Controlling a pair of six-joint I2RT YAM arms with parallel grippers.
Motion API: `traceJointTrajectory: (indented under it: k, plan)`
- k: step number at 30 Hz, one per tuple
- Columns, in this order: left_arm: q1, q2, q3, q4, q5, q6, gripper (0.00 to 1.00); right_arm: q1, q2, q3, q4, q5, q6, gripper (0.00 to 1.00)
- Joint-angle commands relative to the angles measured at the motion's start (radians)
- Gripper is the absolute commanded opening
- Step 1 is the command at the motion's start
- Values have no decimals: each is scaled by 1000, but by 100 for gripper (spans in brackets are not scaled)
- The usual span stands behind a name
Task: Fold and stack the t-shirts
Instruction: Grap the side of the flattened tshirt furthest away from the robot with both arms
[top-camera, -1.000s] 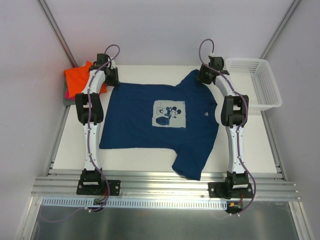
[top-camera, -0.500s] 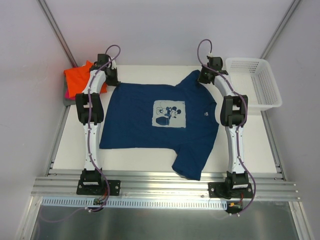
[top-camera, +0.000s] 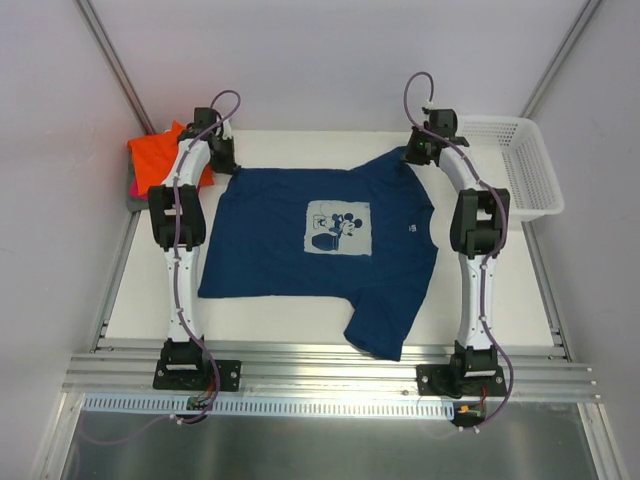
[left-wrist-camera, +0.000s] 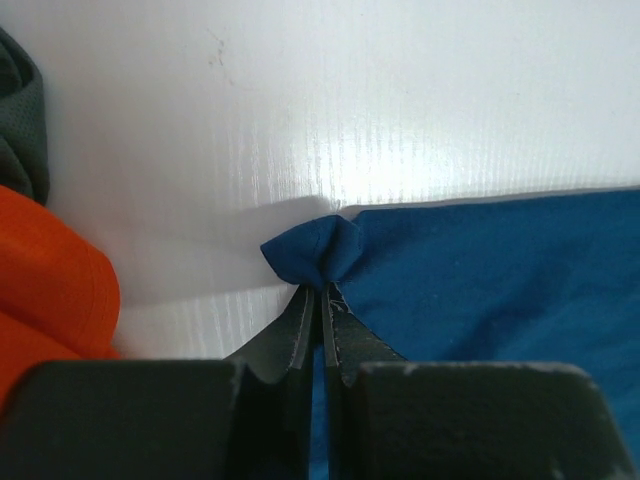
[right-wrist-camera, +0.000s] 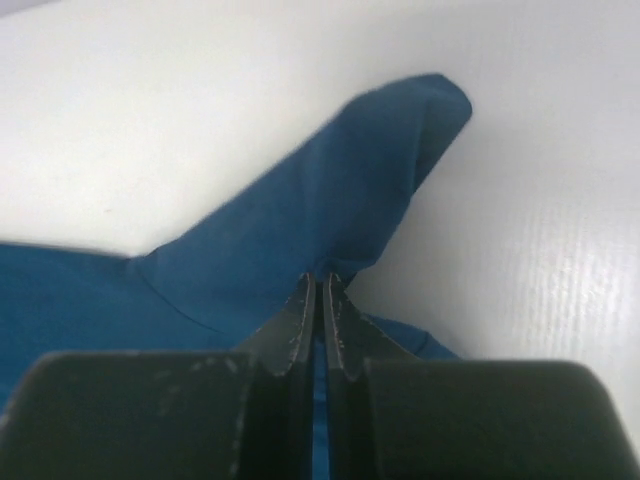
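A navy blue t-shirt (top-camera: 320, 255) with a pale cartoon-mouse print lies spread on the white table, one sleeve hanging toward the near edge. My left gripper (top-camera: 222, 160) is shut on the shirt's far left corner (left-wrist-camera: 312, 250), which bunches just past the fingertips (left-wrist-camera: 318, 292). My right gripper (top-camera: 418, 152) is shut on the far right sleeve (right-wrist-camera: 340, 200), the cloth pulled up into a peak. A folded orange t-shirt (top-camera: 160, 158) lies on a small pile at the far left; orange (left-wrist-camera: 45, 290) and grey cloth (left-wrist-camera: 22, 120) show in the left wrist view.
A white lattice basket (top-camera: 515, 175) stands at the far right of the table, close to the right arm. Metal frame rails run along the table's sides and near edge (top-camera: 330, 365).
Both grippers have closed on the navy shirt's far corners. The right gripper has since moved up and to the right, drawing the sleeve with it. The left arm has hardly moved.
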Motion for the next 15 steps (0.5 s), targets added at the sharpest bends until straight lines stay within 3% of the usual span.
traceJointTrajectory:
  k: [1,6,15]
  plan:
    - [-6,-114,-11,-18,31,11,0,-21,-160,-11,18,-33,-20,1]
    - [-6,-154,-7,-18,31,-3,0,-27,-217,-22,1,-48,-29,1]
    - [2,-303,-101,-32,64,-34,0,-21,-375,-189,-36,-94,-7,1]
